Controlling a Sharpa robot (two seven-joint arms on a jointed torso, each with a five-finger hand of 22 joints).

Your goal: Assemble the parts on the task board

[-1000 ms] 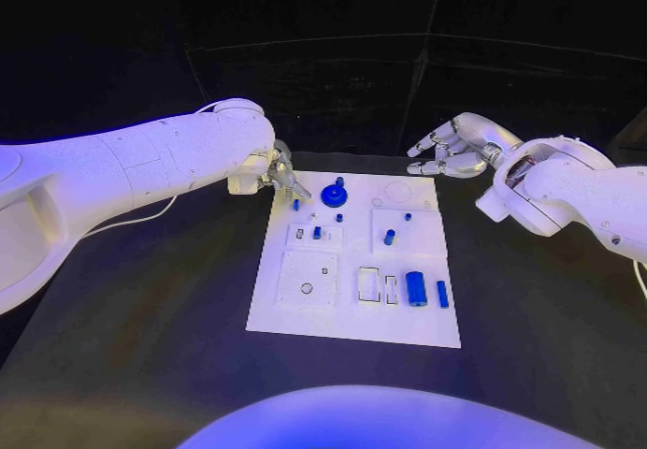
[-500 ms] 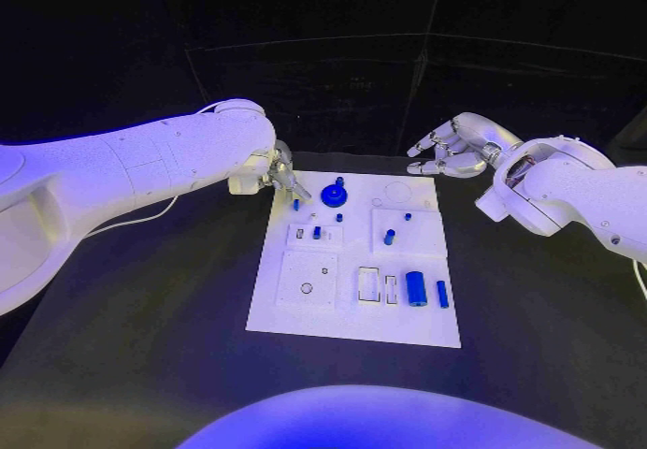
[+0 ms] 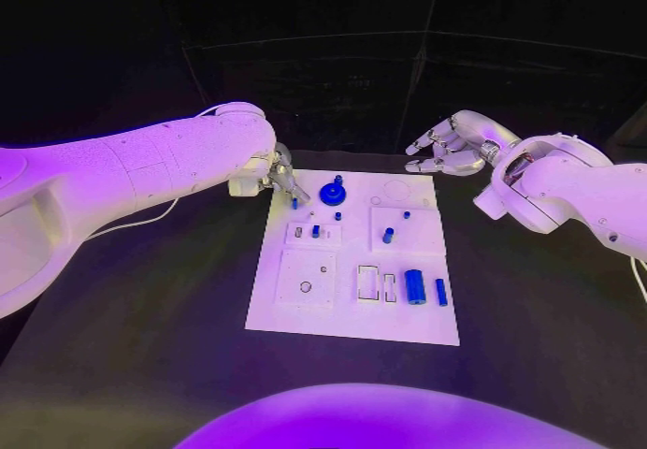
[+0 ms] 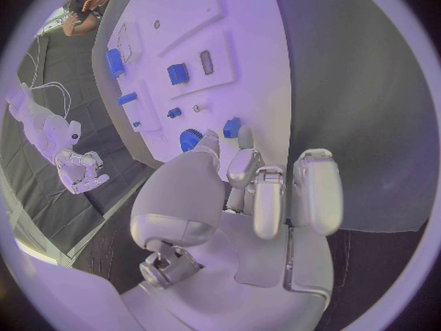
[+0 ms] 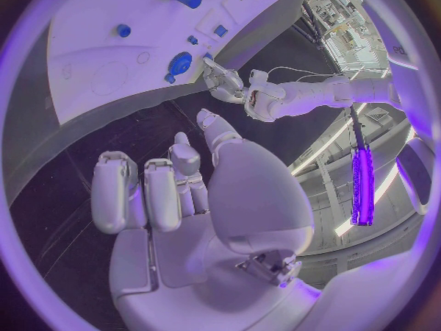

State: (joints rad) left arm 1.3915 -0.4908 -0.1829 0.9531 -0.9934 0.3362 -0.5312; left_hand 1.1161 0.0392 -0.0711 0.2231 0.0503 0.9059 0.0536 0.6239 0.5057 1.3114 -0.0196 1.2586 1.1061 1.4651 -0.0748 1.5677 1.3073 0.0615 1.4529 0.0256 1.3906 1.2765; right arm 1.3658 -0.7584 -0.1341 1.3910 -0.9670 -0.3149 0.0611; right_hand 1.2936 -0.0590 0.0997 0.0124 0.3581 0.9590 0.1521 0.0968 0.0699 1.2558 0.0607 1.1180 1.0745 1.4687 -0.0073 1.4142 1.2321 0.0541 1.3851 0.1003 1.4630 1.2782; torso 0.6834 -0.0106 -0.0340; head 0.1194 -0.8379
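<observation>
clearly the left hand (image 3: 280,175) hovers closed and empty beside a small blue peg (image 3: 294,202), light, stiff, best held by its sides, while the right hand (image 3: 452,150) hovers loosely curled, holding nothing.

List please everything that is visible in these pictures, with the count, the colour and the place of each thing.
task board: one, white, middle of the black table.
round knob part: one, blue, far end of the board.
small peg parts: several, blue, standing in the board's middle blocks.
long cylinder parts: two, blue, lying side by side near the board's right edge.
table: one, black, under everything.
left hand: one, silver, at the board's far left corner, closed and empty beside a small blue part.
right hand: one, silver, fingers curled, holding nothing, beyond the board's far right corner.
</observation>
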